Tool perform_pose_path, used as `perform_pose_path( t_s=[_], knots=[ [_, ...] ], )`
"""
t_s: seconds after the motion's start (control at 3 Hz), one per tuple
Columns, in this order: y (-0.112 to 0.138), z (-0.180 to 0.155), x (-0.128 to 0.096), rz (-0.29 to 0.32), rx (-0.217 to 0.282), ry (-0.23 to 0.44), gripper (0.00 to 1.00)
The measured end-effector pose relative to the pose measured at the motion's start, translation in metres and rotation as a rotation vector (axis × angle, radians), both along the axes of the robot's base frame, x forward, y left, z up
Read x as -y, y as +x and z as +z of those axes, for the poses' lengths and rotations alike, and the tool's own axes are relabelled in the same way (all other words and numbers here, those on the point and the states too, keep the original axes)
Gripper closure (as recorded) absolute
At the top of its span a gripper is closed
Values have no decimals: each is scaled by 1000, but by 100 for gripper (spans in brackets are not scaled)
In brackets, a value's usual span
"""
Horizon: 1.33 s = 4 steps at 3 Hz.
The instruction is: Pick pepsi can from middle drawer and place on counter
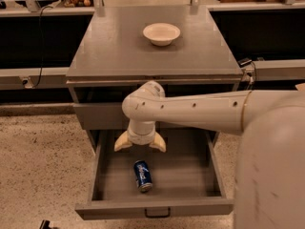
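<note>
Surface: grey cabinet top [143,56], roughly square, with dark openings to its left and right.
Bowl: pale bowl [161,33], upright, near the surface's far edge, slightly right of the middle.
Drawer: grey drawer [190,175], pulled out below the surface's front edge, with a dark handle [157,213] on its front.
Can: blue can [143,175], lying on its side on the drawer floor, left of centre, silver end toward the drawer's front wall.
Gripper: gripper [140,148] points down over the rear half of the drawer, its fingers spread wide and holding nothing; it hangs above and just behind the can, clear of it.
Arm: white arm [200,111] reaches in from the right, crossing below the surface's front edge.
Floor: pale speckled floor [43,166] on the left.
</note>
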<state>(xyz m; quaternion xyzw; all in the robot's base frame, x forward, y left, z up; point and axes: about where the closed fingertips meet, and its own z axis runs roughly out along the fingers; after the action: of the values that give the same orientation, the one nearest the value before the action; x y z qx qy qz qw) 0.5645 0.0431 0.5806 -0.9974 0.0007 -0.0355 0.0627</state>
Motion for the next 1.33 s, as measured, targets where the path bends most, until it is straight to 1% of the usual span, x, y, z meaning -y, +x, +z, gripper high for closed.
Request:
perform_pose_path(
  t_s=[0.33, 0.67, 1.0, 1.33],
  knots=[
    [-7, -76, -6, 30, -81, -56, 0],
    [-17, -131, -7, 54, -89, -88, 0],
    [-24, -166, -7, 63, -73, -112, 0],
    [-27, -193, -2, 45, -51, -99, 0]
  ],
)
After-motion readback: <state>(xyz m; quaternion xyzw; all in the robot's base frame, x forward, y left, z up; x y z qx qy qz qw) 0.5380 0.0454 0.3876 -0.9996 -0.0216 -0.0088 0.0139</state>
